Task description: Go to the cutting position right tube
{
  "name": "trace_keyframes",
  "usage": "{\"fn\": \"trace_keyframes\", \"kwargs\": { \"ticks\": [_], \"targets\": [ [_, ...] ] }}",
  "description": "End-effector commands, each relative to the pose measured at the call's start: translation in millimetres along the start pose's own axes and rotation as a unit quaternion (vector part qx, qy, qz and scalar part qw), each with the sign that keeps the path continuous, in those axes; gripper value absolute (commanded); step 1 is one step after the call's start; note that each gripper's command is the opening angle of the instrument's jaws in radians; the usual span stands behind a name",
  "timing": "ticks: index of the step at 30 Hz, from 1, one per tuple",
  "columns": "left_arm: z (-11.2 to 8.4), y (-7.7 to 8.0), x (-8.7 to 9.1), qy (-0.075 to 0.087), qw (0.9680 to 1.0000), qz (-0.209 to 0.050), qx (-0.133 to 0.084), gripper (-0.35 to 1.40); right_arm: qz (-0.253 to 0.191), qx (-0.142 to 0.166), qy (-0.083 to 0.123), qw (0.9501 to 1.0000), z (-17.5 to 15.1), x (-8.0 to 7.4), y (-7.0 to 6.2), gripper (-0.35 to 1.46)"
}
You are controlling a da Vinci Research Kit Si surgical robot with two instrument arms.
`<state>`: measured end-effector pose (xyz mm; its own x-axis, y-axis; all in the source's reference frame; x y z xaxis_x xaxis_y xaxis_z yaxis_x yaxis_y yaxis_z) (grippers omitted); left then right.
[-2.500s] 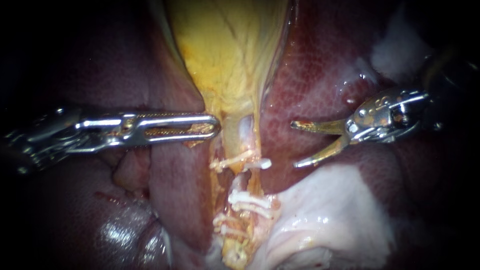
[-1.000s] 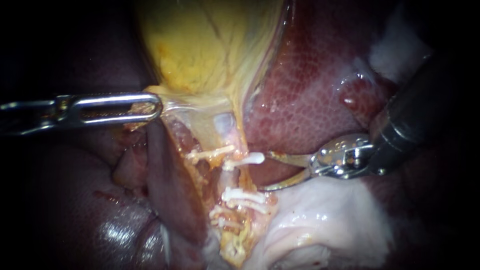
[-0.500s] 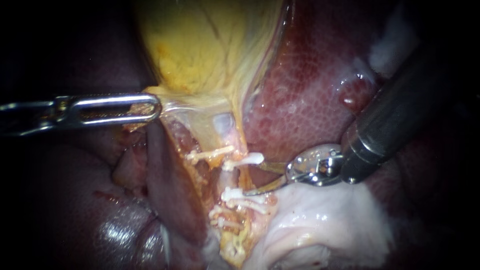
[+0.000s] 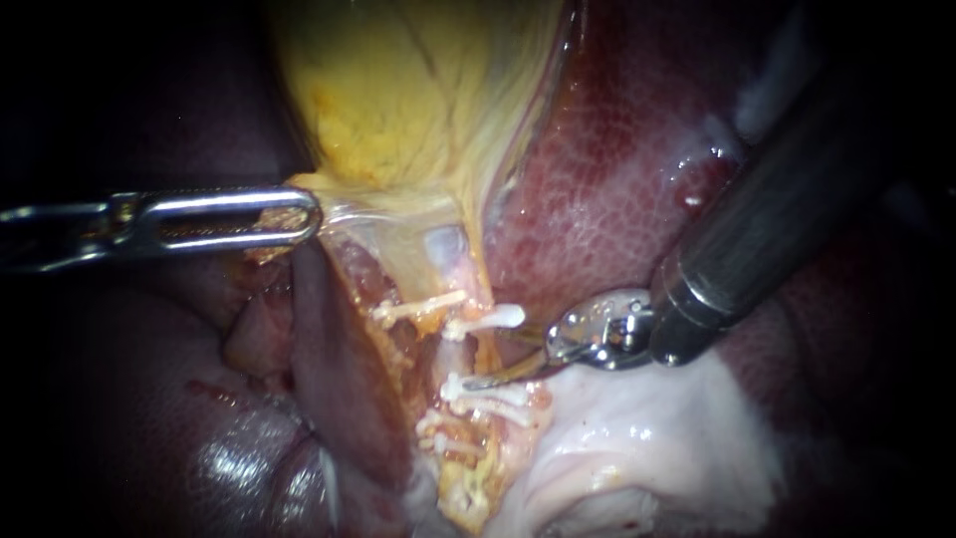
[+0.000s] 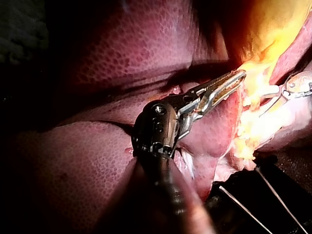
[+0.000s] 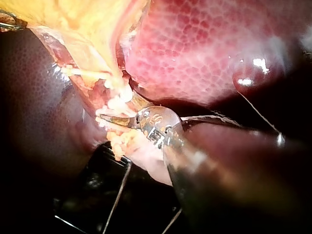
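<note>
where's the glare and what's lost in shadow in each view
Endoscope view: wet glints on the liver and on the hinge of the right instrument; the left instrument fades into darkness toward the edge. Left wrist view: the gallbladder is burnt out by light, the instrument's shaft in shadow. Right wrist view: bright spots on the liver, black under the shaft.

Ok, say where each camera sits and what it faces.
Endoscope: close over the tissue, facing gallbladder and clipped tube; left instrument enters from left, right instrument from upper right.
Left wrist: on the left arm, looking along its shaft to jaws shut on gallbladder.
Right wrist: on the right arm, looking along its shaft to open jaws at the tube.
All three show both instruments' tips.
</note>
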<state>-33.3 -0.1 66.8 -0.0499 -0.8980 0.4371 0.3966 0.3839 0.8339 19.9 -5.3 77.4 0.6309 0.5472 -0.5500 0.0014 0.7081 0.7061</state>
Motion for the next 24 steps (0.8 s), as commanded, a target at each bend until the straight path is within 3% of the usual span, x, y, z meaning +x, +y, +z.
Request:
{"fn": "trace_keyframes", "kwargs": {
  "ticks": [1, 8, 17, 24],
  "targets": [
    [0.0, 0.2, 0.0, 0.0, 1.0, 0.0, 0.0, -0.35, 0.001, 0.004, 0.003, 1.0, 0.1, 0.2, -0.1, 1.28],
    [0.2, 1.5, -0.1, -0.002, 1.0, 0.0, -0.004, -0.35, 0.003, 0.033, 0.008, 0.9994, 1.0, 0.9, -0.7, 1.2],
    [1.1, 2.0, 0.2, -0.004, 1.0, 0.001, -0.006, -0.35, 0.005, 0.039, 0.015, 0.9991, 2.7, 2.0, -0.2, 1.2],
    [1.3, 2.0, 0.2, -0.004, 1.0, 0.001, -0.006, -0.35, 0.008, 0.043, 0.016, 0.9989, 3.4, 1.9, 0.2, 1.18]
  ]
}}
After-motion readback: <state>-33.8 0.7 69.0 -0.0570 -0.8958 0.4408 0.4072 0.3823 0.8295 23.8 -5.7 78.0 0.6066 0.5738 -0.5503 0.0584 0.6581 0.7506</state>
